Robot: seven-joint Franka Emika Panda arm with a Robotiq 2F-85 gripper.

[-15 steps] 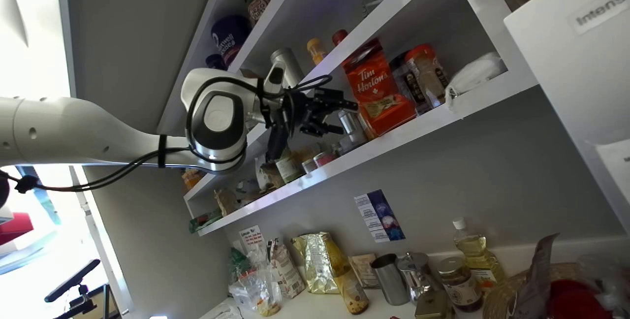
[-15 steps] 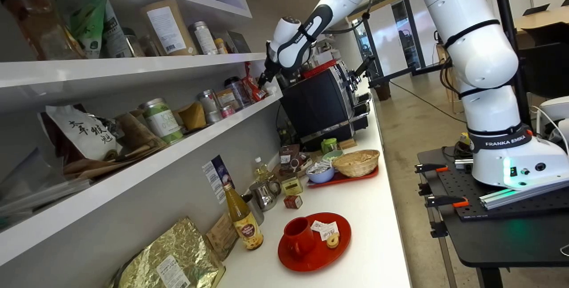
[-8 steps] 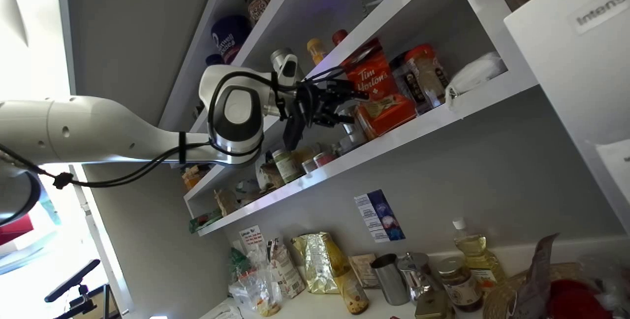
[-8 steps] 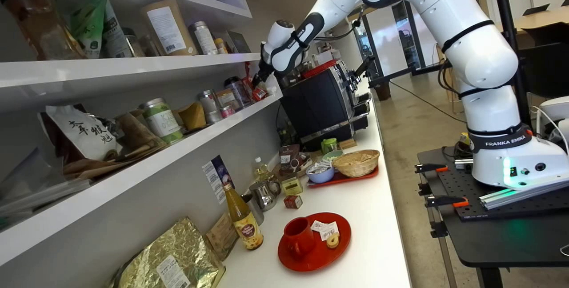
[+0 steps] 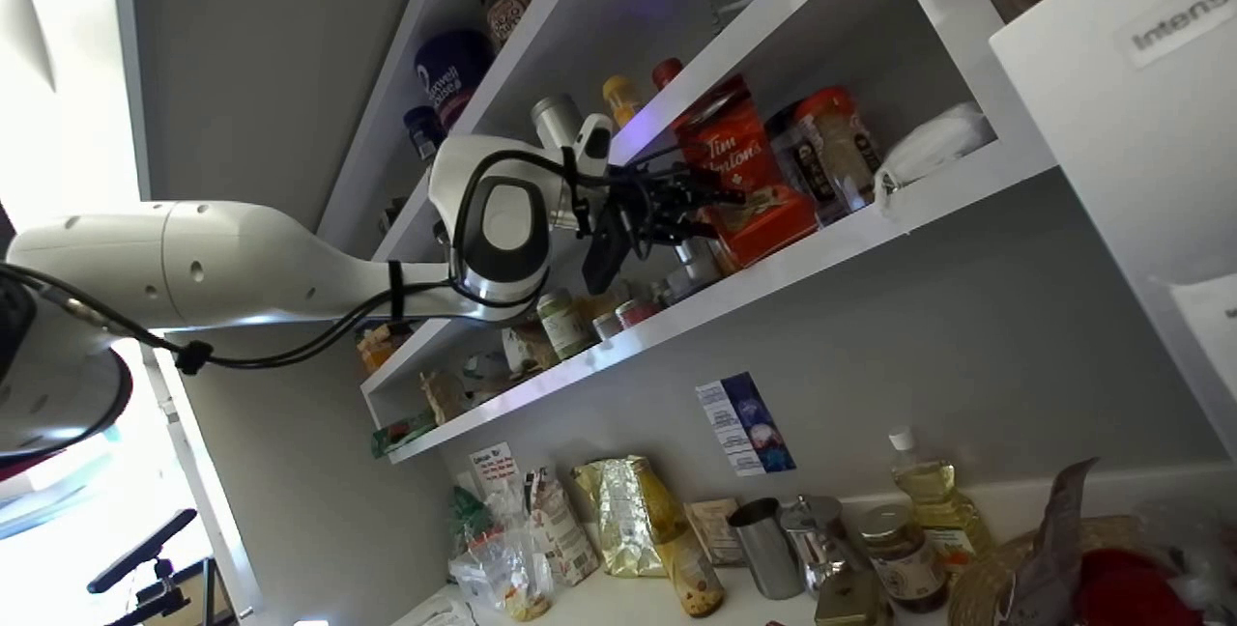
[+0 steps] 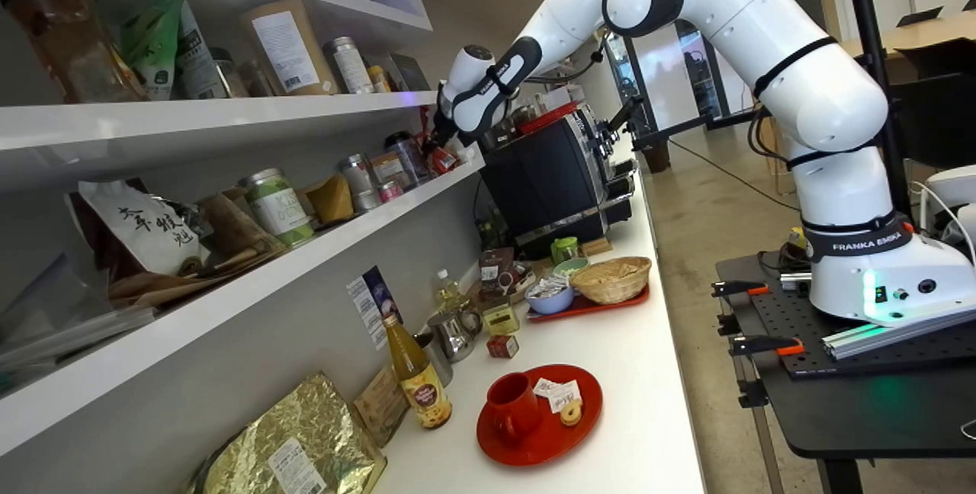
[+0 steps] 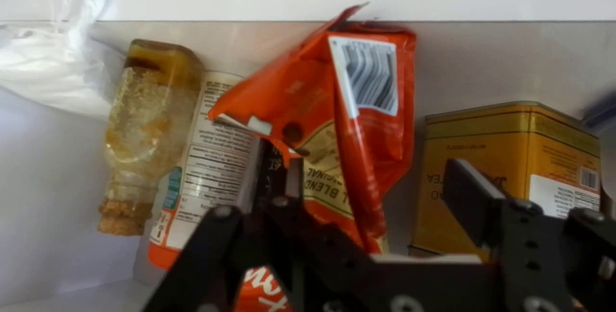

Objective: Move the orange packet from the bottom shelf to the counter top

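Orange packet (image 7: 320, 110) | bottom shelf (image 5: 870, 232) | between fingers in wrist view | hand (image 7: 378, 175) spread, contact unclear

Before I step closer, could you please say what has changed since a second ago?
The arm moved toward the orange packet, rightward in an exterior view; its jaws are open, and nothing was grasped or released. The packet stayed on the bottom shelf, and the counter top looks unchanged.
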